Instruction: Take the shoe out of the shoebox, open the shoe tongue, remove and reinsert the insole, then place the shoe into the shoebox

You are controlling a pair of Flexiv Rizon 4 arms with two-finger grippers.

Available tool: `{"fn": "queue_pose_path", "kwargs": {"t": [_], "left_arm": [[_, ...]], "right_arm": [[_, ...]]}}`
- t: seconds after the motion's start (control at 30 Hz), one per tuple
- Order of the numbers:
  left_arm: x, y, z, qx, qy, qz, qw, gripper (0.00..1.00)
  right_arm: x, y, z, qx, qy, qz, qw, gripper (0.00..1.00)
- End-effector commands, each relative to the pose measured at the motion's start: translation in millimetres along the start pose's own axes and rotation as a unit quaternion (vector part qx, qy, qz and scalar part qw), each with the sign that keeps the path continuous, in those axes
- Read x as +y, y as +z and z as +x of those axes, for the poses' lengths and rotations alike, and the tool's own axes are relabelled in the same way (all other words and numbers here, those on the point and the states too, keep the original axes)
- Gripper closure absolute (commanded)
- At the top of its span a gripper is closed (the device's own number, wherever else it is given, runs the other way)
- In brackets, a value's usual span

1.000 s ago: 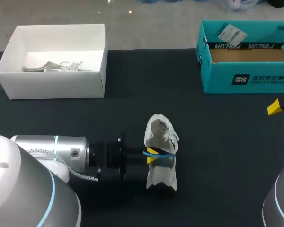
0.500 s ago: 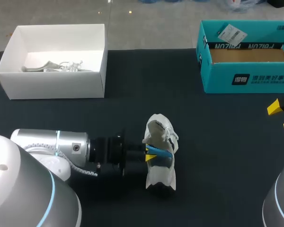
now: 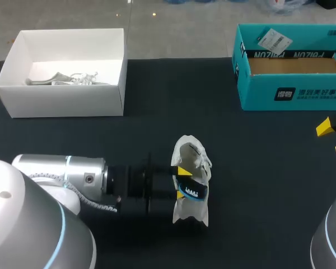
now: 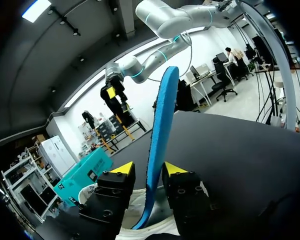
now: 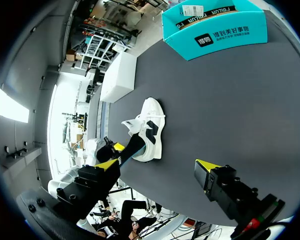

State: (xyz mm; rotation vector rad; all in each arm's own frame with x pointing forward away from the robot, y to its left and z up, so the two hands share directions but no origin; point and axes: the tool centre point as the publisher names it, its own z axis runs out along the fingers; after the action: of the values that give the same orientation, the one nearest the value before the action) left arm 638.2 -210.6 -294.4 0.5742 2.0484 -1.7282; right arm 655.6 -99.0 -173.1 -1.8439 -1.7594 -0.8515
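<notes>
Black table (image 3: pixel 257 168), white box (image 3: pixel 61 101) far left, teal shoebox (image 3: pixel 291 95) far right, white shoe (image 3: pixel 191 210) mid-table, seemingly upright

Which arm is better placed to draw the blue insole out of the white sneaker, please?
Left: the left tool grips the thin blue foam insole at the white fabric sneaker, while the right tool hangs open, far off to the right.

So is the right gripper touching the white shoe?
Apart. The head view shows a stretch of bare table between the right gripper and the shoe.
</notes>
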Motion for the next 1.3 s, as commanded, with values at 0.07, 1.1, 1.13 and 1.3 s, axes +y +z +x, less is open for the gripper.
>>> {"fn": "queue_pose_path", "kwargs": {"t": [0.07, 1.1, 1.13, 1.3], "left_arm": [[3, -2, 4.9, 0.015, -0.012, -0.007, 1.0, 1.0], [38, -1, -8.3, -0.013, -0.005, -0.034, 0.999, 0.46], [32, -2, -7.6, -0.013, -0.001, -0.029, 1.0, 0.44], [12, -4, -4.1, -0.004, 0.015, -0.019, 1.0, 0.57]], "right_arm": [[-2.0, 0, 0.0, -0.001, 0.0, -0.002, 1.0, 0.0], [-2.0, 0, 0.0, -0.001, 0.0, -0.002, 1.0, 0.0], [-2.0, 0, 0.0, -0.001, 0.0, -0.002, 1.0, 0.0], [-2.0, 0, 0.0, -0.001, 0.0, -0.002, 1.0, 0.0]]}}
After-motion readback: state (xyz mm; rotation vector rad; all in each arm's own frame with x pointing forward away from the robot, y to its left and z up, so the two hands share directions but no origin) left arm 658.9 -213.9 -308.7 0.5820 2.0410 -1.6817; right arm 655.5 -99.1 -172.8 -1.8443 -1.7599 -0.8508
